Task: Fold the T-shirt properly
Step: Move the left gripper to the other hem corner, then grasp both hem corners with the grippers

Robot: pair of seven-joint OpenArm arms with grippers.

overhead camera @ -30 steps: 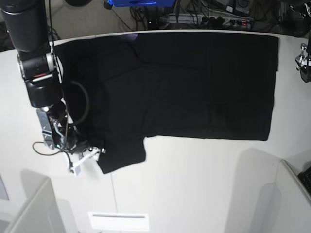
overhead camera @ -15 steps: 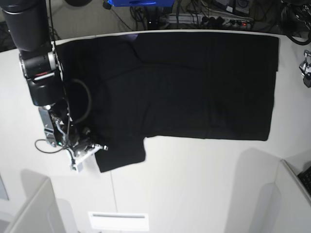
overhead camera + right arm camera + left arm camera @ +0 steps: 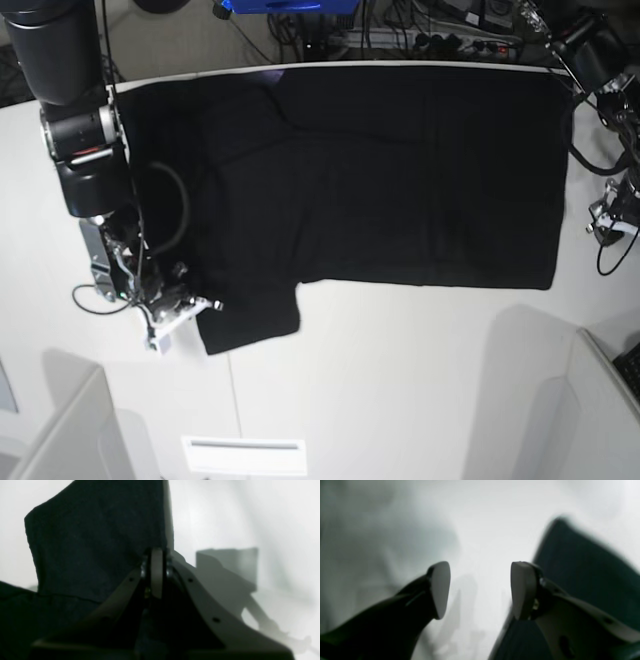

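Note:
The black T-shirt (image 3: 380,170) lies spread flat on the white table (image 3: 400,380), plain side up; no print shows. My right gripper (image 3: 190,308) is at the shoulder end of the near-left sleeve (image 3: 250,315). In the right wrist view it (image 3: 157,572) is shut on the sleeve's edge (image 3: 95,542). My left gripper (image 3: 612,215) hangs just off the shirt's right edge. In the left wrist view it (image 3: 481,590) is open and empty over bare table, with black cloth (image 3: 590,567) right beside one finger (image 3: 522,590).
Cables and a power strip (image 3: 430,40) lie behind the table's far edge. Grey partitions stand at the near left (image 3: 60,430) and near right (image 3: 600,400). A white slotted plate (image 3: 243,455) sits at the front edge.
My right gripper has shut on the sleeve's shoulder end. My left arm has swung down from the far right edge of the base view to beside the shirt's right edge.

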